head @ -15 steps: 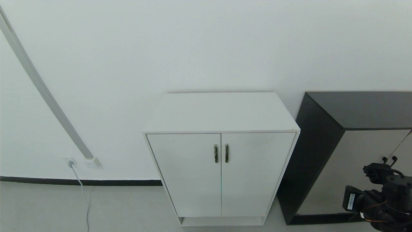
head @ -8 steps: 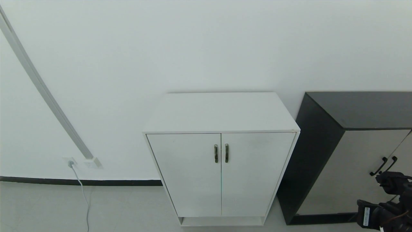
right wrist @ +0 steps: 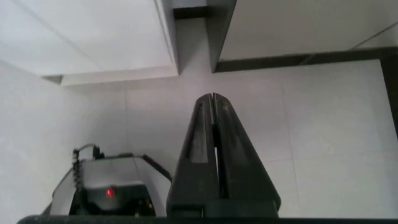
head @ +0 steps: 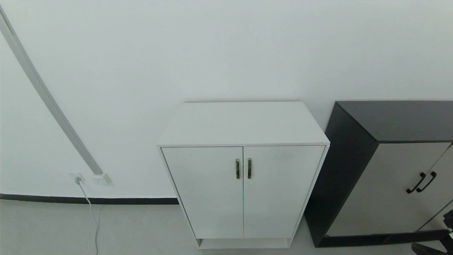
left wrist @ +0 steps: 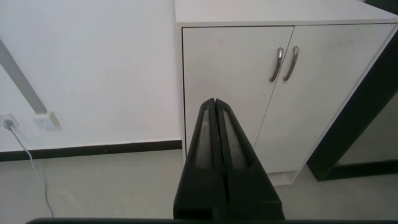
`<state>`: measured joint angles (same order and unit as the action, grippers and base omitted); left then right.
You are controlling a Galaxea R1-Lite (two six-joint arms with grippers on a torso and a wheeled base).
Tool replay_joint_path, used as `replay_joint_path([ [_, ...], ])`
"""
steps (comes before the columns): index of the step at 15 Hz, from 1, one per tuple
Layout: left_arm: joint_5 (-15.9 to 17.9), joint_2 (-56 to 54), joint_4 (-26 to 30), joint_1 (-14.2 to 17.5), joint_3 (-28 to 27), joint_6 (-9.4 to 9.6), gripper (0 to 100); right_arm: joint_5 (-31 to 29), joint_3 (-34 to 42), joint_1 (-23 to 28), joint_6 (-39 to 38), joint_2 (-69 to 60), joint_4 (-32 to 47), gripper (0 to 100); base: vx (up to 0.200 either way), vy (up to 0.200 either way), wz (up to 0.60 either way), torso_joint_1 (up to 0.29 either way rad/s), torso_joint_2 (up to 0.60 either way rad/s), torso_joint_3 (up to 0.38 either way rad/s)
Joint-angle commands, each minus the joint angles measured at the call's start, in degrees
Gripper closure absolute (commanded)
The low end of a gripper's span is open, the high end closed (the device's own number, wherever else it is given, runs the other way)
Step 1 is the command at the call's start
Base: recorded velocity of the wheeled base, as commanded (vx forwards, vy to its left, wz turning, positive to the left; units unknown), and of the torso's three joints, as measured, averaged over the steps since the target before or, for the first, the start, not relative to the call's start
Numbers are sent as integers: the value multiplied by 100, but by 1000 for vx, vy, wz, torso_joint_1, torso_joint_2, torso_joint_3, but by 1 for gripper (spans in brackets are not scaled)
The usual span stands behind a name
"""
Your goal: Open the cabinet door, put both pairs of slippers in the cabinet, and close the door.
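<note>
The left gripper [left wrist: 214, 101] has its two fingers [left wrist: 202, 146] pressed tight together and holds nothing. It points at the white cabinet [head: 242, 124], well apart from it. The right gripper [right wrist: 214, 96] is squeezed together too, with nothing in it, over the floor [right wrist: 323, 143]. Both cabinet doors [head: 208, 191] are closed, handles [head: 237, 168] side by side

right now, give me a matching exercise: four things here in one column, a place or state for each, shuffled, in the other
1 white two-door cabinet
2 black cabinet with grey doors
3 white wall socket with grey cable
4 left gripper

a jaws together, holding nothing
b between socket and black cabinet
c low on the wall, far left
d right of the white cabinet

Pairs: 1-b, 2-d, 3-c, 4-a
</note>
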<state>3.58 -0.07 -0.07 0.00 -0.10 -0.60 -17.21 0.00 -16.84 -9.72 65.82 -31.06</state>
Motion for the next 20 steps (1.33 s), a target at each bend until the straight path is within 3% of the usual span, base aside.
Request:
replay_joint_path([
  [1,2,7,-1,9,1,-2,100,16,0,-391,5,-904,575,100,0,0,0,0,0,0],
  [7,-7,7,-1,0,1,-11,100,25,0,-540,5,-2152,1709,100,0,0,0,0,0,0],
  [14,-7,7,-1,9,1,-11,100,-54,-97,-496,286,-4718,3097,100,0,0,0,0,0,0],
  [17,-7,7,-1,0,1,-11,100,16,-97,-435,312,-4938,3097,100,0,0,0,0,0,0],
  [20,-7,7,-1,0,1,-11,100,508,-97,-417,321,-5228,3089,100,0,0,0,0,0,0],
])
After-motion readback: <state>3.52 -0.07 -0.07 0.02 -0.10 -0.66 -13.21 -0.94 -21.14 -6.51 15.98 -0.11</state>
